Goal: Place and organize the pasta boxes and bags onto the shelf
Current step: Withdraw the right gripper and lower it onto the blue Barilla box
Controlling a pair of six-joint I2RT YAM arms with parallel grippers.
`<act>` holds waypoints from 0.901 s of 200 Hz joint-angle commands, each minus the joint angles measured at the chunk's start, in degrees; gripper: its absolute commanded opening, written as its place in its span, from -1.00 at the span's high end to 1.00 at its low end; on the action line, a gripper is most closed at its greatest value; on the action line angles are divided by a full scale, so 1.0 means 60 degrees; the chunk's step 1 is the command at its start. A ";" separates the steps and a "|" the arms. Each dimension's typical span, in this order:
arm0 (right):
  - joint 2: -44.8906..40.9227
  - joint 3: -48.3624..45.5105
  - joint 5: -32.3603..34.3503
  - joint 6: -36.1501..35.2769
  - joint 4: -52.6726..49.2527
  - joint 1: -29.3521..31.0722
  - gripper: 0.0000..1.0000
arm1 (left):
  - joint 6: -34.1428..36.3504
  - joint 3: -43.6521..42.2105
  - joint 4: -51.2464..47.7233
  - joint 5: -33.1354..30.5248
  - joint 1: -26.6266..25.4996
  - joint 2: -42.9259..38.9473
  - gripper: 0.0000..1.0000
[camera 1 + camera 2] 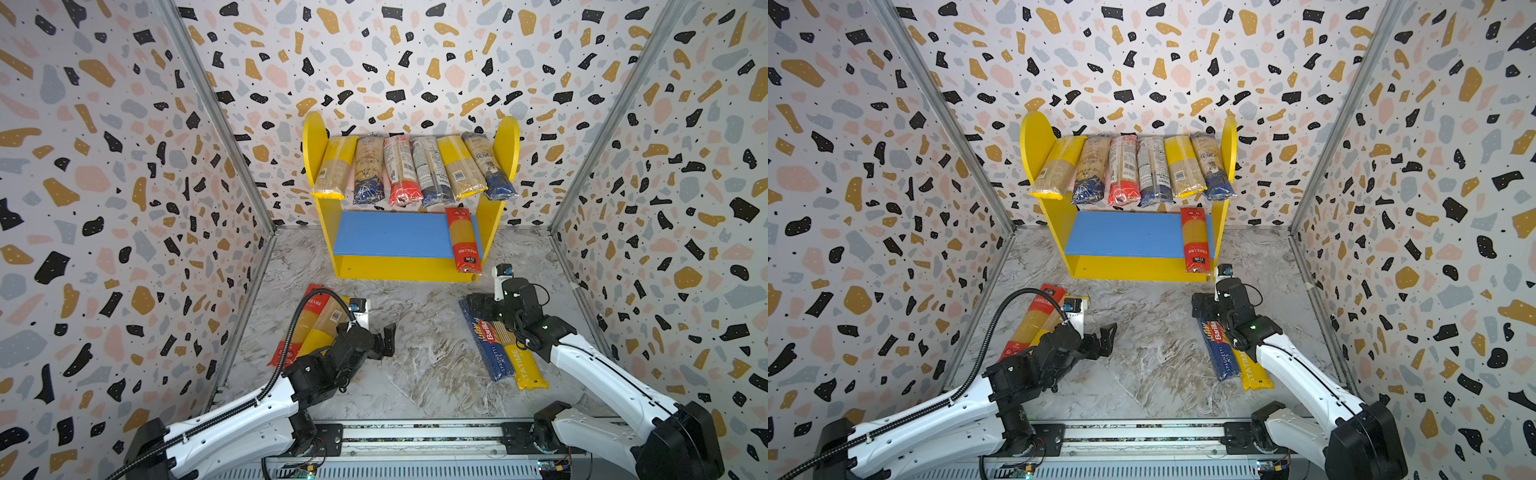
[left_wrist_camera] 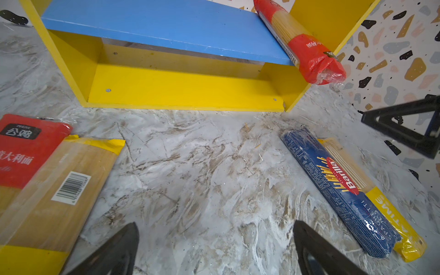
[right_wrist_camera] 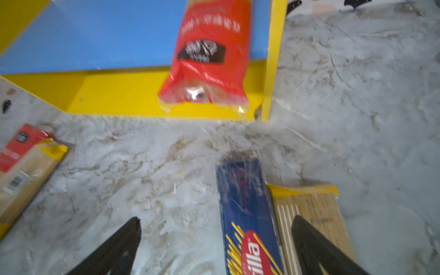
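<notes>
Now, in both top views the shelf (image 1: 399,268) stands at 12 o'clock with 6 packs (image 1: 401,170) across its top and 1 red pack (image 1: 463,241) on the blue board (image 1: 390,235), at its 3 o'clock end, overhanging the front. The right gripper (image 3: 216,219), jaws wide apart and empty, hovers at 4 o'clock over the Barilla (image 1: 487,337) and STATIME (image 1: 525,368) packs on the table (image 1: 424,357). The left gripper (image 2: 216,223), jaws apart and empty too, hangs at 8 o'clock beside 2 more packs (image 2: 71,166).

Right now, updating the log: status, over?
Left end effector open, right end effector open, both empty. Seven packs on shelf, four on table. Nothing blocking.
</notes>
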 commanded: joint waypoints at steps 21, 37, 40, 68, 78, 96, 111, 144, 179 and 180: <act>-0.0781 -0.0945 -0.0253 0.0931 -0.0698 0.0097 -0.98 | -0.0349 -0.0072 0.0819 -0.0689 -0.0406 0.0634 -0.99; -0.0899 -0.1304 -0.0355 0.1146 -0.0657 0.0163 -0.98 | -0.0308 0.0003 0.0943 -0.0621 -0.0543 0.0942 -0.99; -0.0912 -0.1373 -0.0394 0.1177 -0.0642 0.0178 -0.98 | -0.0301 0.0020 0.0980 -0.0606 -0.0574 0.0994 -0.99; -0.0943 -0.1726 -0.0314 0.1443 -0.0808 0.0293 -0.98 | -0.0235 0.0163 0.1302 -0.0484 -0.0800 0.1489 -0.99; -0.0972 -0.1828 -0.0307 0.1519 -0.0905 0.0307 -0.98 | -0.0216 0.0234 0.1348 -0.0495 -0.0851 0.1639 -0.99; -0.1067 -0.1989 -0.0250 0.1780 -0.1186 0.0389 -0.98 | -0.0151 0.0355 0.1437 -0.0511 -0.0924 0.1880 -0.99; -0.1148 -0.2066 -0.0034 0.2287 -0.1625 0.0500 -0.98 | -0.0106 0.0445 0.1461 -0.0528 -0.0941 0.2050 -0.99; -0.1107 -0.2372 0.0026 0.2808 -0.1909 0.1012 -0.98 | -0.0044 0.0502 0.1555 -0.0546 -0.0955 0.2227 -0.99; -0.0583 -0.2704 -0.0106 0.3089 -0.1489 0.1482 -0.98 | 0.0001 0.0549 0.1287 -0.0705 -0.0956 0.2049 -0.99; -0.0559 -0.2716 -0.0117 0.3091 -0.1457 0.1512 -0.98 | 0.0001 0.0549 0.1275 -0.0710 -0.0956 0.2039 -0.99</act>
